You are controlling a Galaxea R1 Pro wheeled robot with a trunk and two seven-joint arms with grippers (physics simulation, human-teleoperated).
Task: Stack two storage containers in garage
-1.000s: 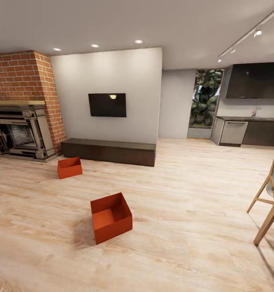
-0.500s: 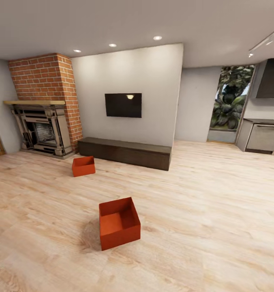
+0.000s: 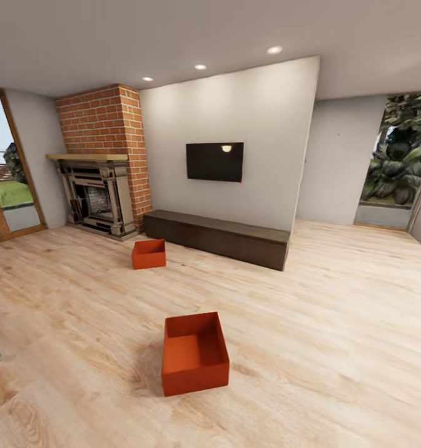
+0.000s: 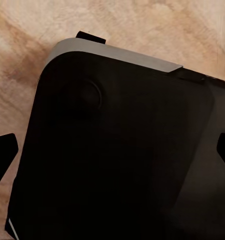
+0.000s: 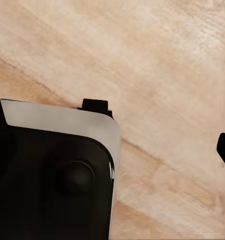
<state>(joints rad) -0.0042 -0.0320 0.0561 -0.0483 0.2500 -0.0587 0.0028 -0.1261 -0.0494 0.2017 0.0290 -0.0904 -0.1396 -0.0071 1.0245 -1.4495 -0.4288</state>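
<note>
Living-room planks hold both storage containers, well apart.

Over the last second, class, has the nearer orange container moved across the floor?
No. The nearer container keeps its place relative to the farther container and the bench; the camera turned left.
</note>
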